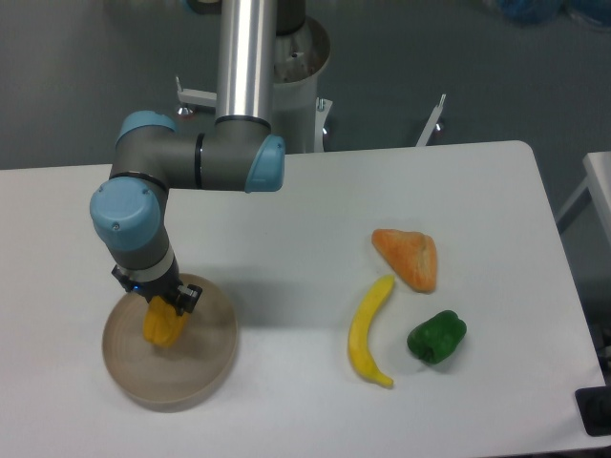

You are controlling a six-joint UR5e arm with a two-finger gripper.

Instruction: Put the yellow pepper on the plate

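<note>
Currently the fingers (pixel 164 307) are clamped on the yellow pepper (pixel 163 325), holding it over the middle of the plate (pixel 205 367) at the near left of the table (pixel 305 200). Best to lower gently until it rests, then part the fingers and lift straight up.
</note>
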